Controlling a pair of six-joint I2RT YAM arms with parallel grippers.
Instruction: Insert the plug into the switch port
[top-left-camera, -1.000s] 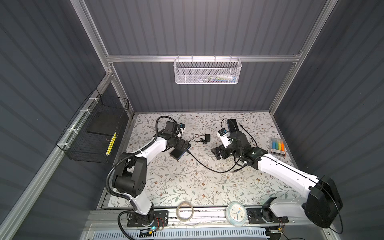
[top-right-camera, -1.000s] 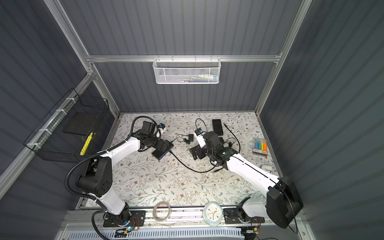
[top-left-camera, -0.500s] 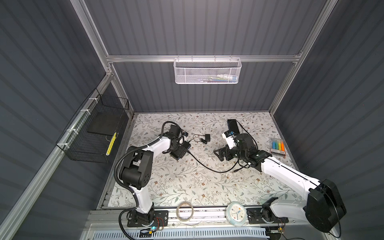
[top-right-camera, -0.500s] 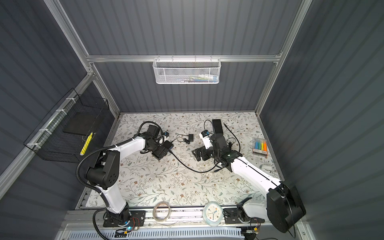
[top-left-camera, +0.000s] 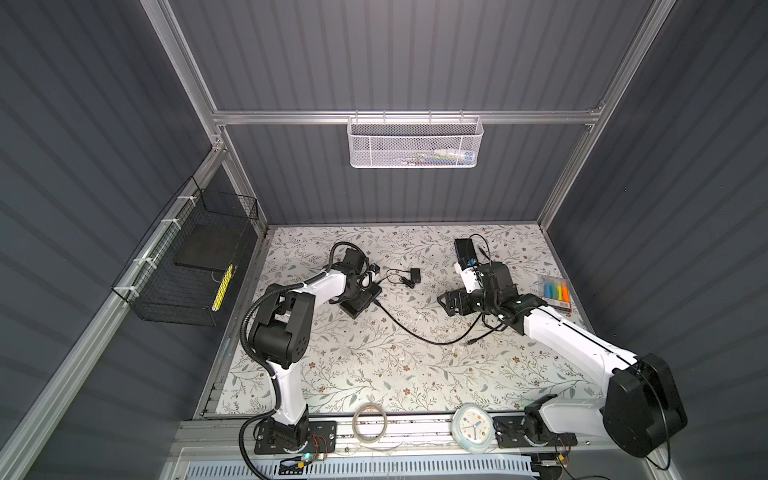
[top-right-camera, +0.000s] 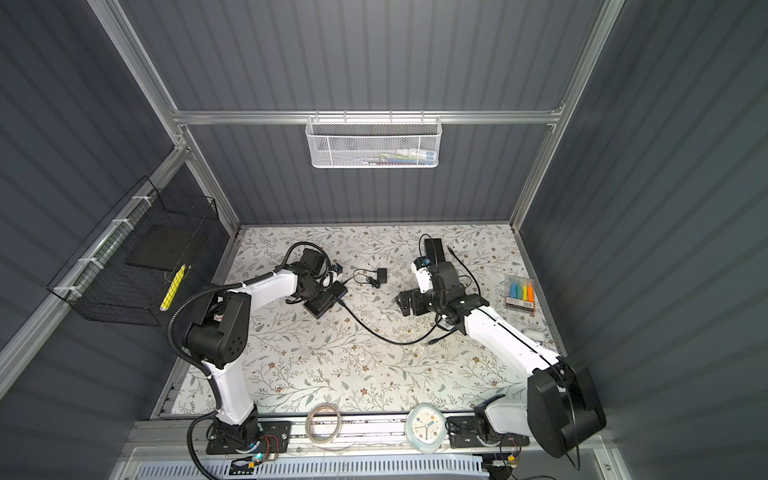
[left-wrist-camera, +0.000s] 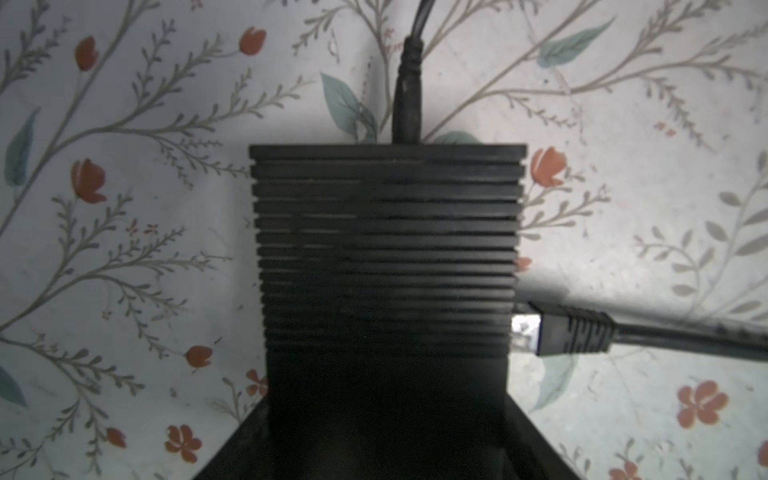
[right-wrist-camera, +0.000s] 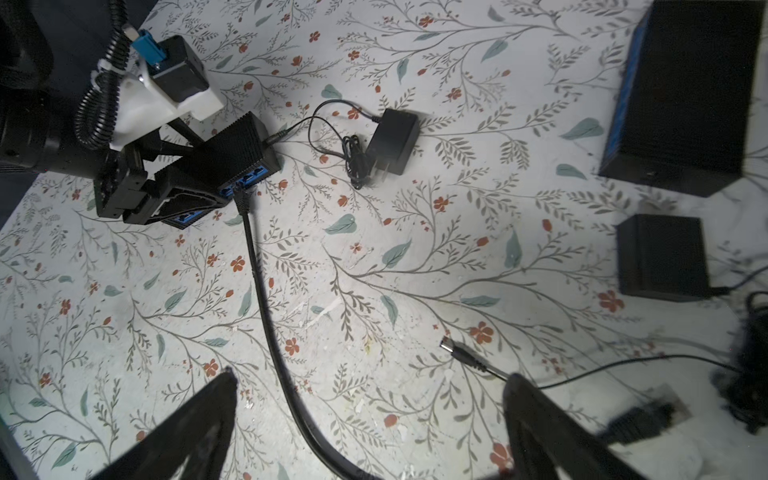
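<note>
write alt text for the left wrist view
A black ribbed switch box fills the centre of the frame, lying on a floral-patterned table cover. A black cable plug meets its side, though whether it is fully seated is unclear. A thinner black power lead enters one end.

Floral-print surface (top-left-camera: 374, 365), pale, with leaf and red-flower pattern. Lying on it: black ribbed switch box (right-wrist-camera: 237, 153); thick black cable (right-wrist-camera: 266, 316) curving away from its blue-port side; small black wall adapter (right-wrist-camera: 392, 139); large black box (right-wrist-camera: 685, 91), blue-edged; small black block (right-wrist-camera: 663, 255); clear pack of coloured markers (top-left-camera: 556, 291).
</note>
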